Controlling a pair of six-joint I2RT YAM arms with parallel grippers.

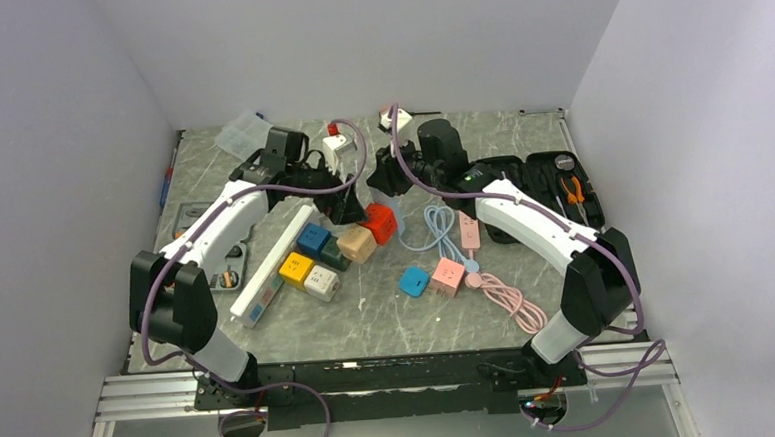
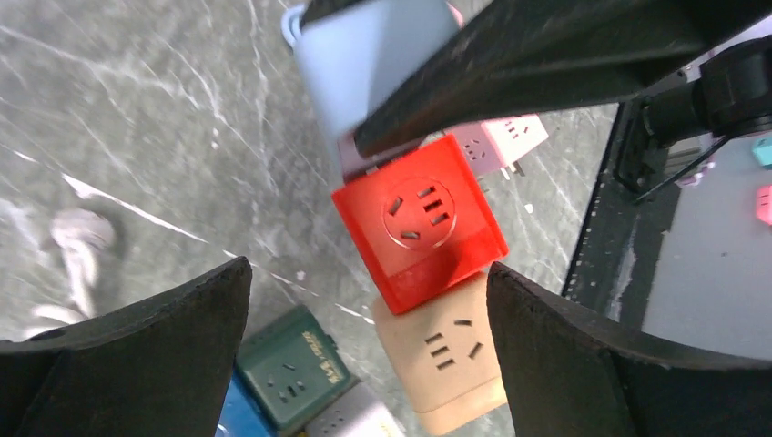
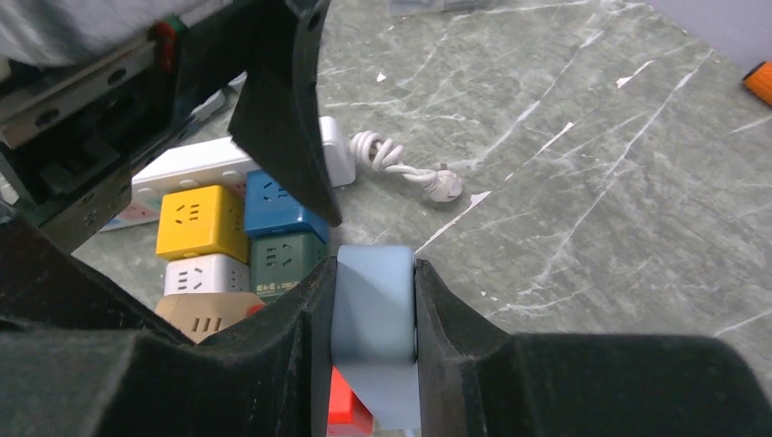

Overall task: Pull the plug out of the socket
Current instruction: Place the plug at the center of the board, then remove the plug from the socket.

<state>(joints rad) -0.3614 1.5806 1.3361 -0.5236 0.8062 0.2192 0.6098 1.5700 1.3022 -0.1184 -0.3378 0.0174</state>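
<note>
**Entry: red cube plug at the pale blue socket strip, pull pending**

Nearest, lower centre of the right wrist view: right gripper [image 3: 375,266], jaws drawn in tight on the flat sides of the pale blue socket strip.

Next out, mid-frame of the left wrist view: left gripper [image 2: 369,273], jaws at full spread, straddling the red cube plug [image 2: 419,223] and holding nothing.

Handling note, my judgement: I would close the left on the red cube to pin it. Then I would draw the plug straight out along its prongs, without twisting.

Socket strip: smooth, matte, round-edged block, one end butted against the red cube. I cannot tell whether the cube's prongs are seated.

Beyond, lower frame: tan cube [image 2: 451,364], touching the red one.
</note>
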